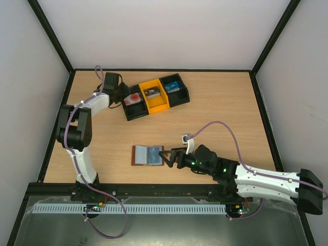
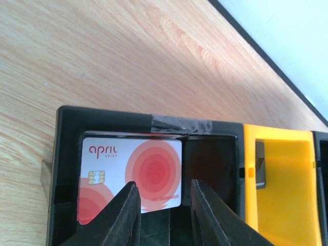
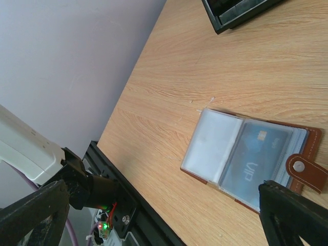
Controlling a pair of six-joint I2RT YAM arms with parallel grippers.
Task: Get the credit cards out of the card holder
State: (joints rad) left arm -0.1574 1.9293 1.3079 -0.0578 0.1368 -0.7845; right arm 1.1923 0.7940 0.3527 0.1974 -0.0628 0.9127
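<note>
White red-spotted card (image 2: 133,174) lies flat in the left black bay of the tray (image 2: 69,133). Left gripper (image 2: 163,215) sits over it, jaws a narrow gap apart, gripping nothing. Card holder (image 1: 147,155) lies open mid-table (image 1: 230,102), bluish card (image 3: 259,148) in its pocket. Right gripper (image 1: 166,156) is at its right edge, jaws wide, empty.

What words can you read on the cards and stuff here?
"april": on the white card with red circles in the black tray compartment; the tiny line beneath is too small to read.
"VIP": on the blue-grey card inside the card holder; its corner logo is blurred.
The other tray cards: too small to read.
</note>
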